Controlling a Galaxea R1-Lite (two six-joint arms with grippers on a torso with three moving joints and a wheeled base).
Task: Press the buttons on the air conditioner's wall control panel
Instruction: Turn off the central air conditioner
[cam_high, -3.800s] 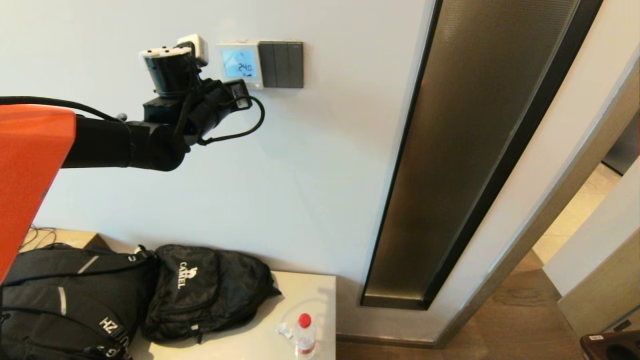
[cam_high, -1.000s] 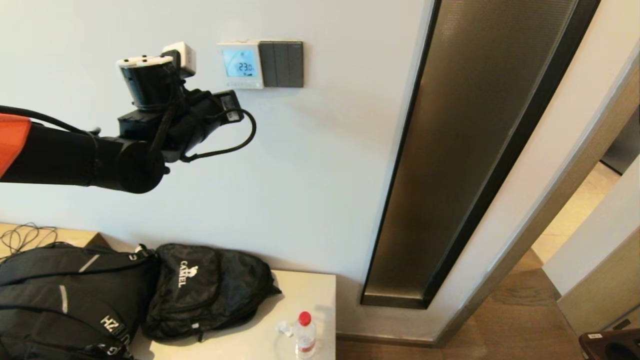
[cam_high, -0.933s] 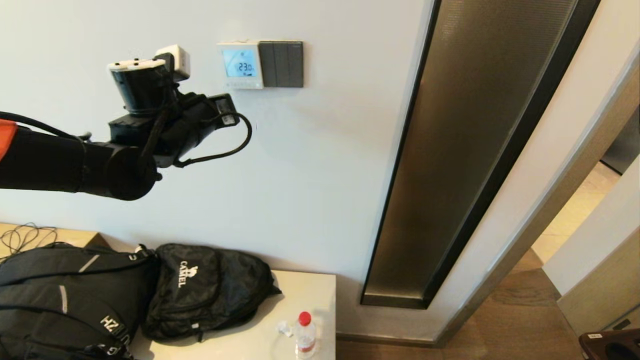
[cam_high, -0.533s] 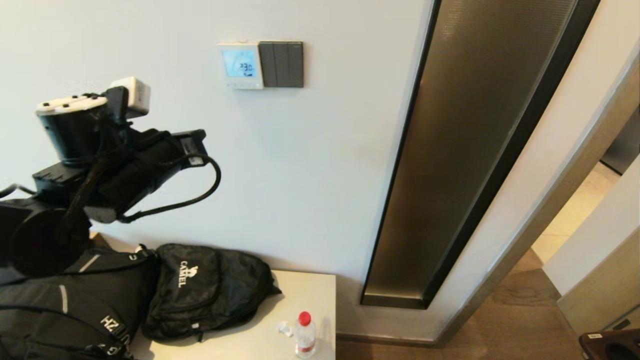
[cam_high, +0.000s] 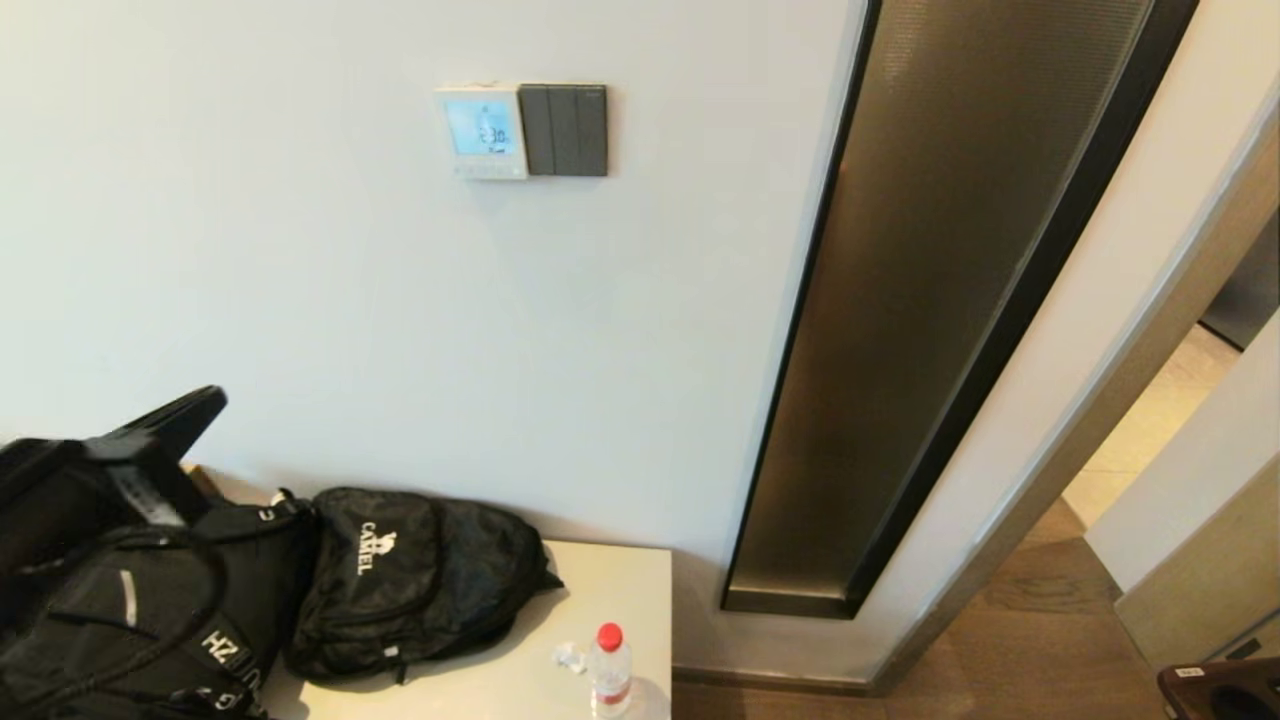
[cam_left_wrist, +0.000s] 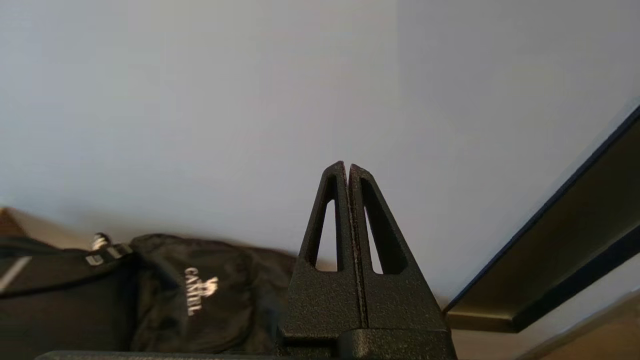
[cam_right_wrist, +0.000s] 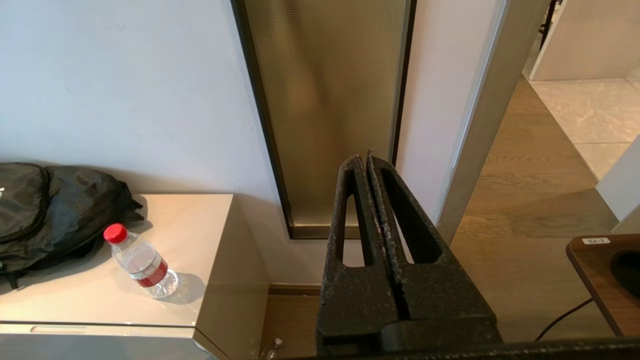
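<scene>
The air conditioner's wall control panel (cam_high: 482, 131) is a small white square on the wall, its screen lit blue with digits. The row of tiny pale buttons (cam_high: 484, 170) runs along its lower edge. My left gripper (cam_high: 200, 403) is far below and left of the panel, low at the frame's left edge over the backpacks; in the left wrist view (cam_left_wrist: 346, 166) its fingers are shut and empty, facing bare wall. My right gripper (cam_right_wrist: 364, 157) is shut and empty, low on the right, out of the head view.
A dark grey three-rocker switch plate (cam_high: 566, 130) adjoins the panel's right side. Two black backpacks (cam_high: 400, 580) and a red-capped water bottle (cam_high: 609, 670) lie on a beige cabinet (cam_high: 600, 585). A tall bronze glass strip (cam_high: 940, 300) stands to the right.
My left arm has dropped from beside the panel down and to the left, away from the wall, to the bottom left corner. The display went from 24.0 to 23.0.
</scene>
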